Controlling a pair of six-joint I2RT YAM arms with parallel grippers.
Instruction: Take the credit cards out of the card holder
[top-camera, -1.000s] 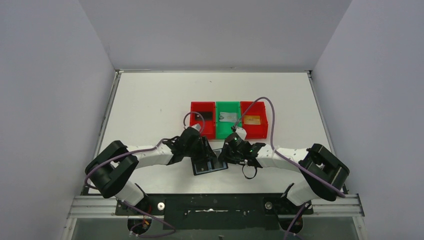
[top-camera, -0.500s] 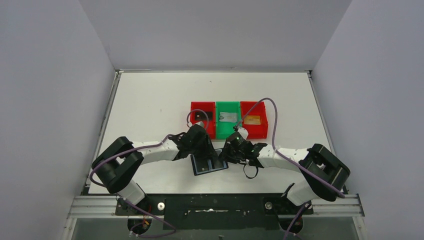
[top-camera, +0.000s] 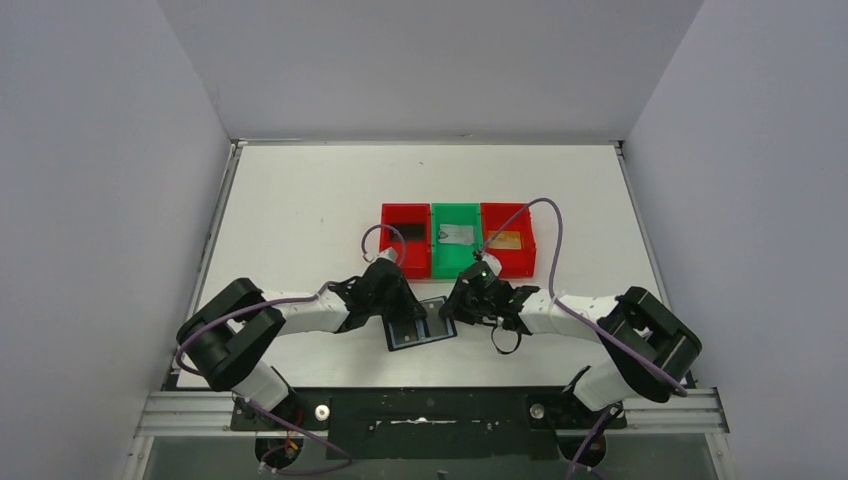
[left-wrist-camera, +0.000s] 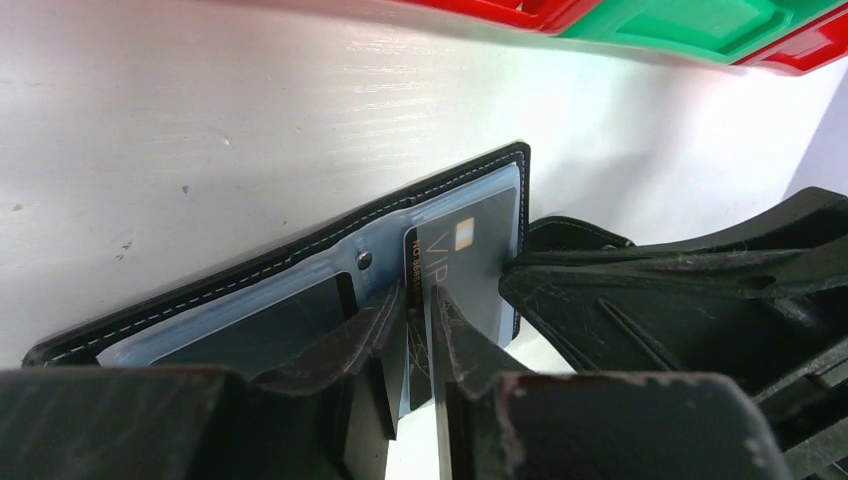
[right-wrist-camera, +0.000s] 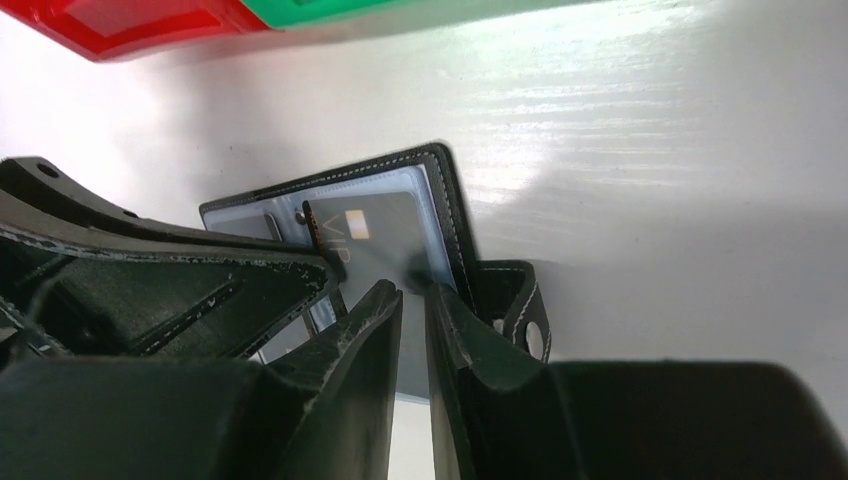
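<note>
The black card holder (top-camera: 420, 325) lies open on the table between both grippers, its shiny grey-blue inner face up (left-wrist-camera: 250, 310). A grey credit card (left-wrist-camera: 470, 255) marked VIP sits in its right pocket and also shows in the right wrist view (right-wrist-camera: 375, 230). My left gripper (left-wrist-camera: 420, 300) is at the holder's middle. Its jaws stand a narrow gap apart, closing over the VIP card's dark edge. My right gripper (right-wrist-camera: 415, 290) is nearly shut over the holder's right edge (right-wrist-camera: 455, 215), next to the snap strap (right-wrist-camera: 525, 310). In the top view the left gripper (top-camera: 398, 305) and the right gripper (top-camera: 452, 312) almost touch.
Three small bins stand in a row just behind the holder: a red bin (top-camera: 388, 250) with a dark card, a green bin (top-camera: 455, 262) with a grey card, and a red bin (top-camera: 522, 262) with a gold card. The right gripper's finger (left-wrist-camera: 680, 290) crowds the left wrist view.
The left gripper shifted slightly over the holder's middle. The right wrist moved a little to the right at the holder's right edge. The holder stayed in place.
</note>
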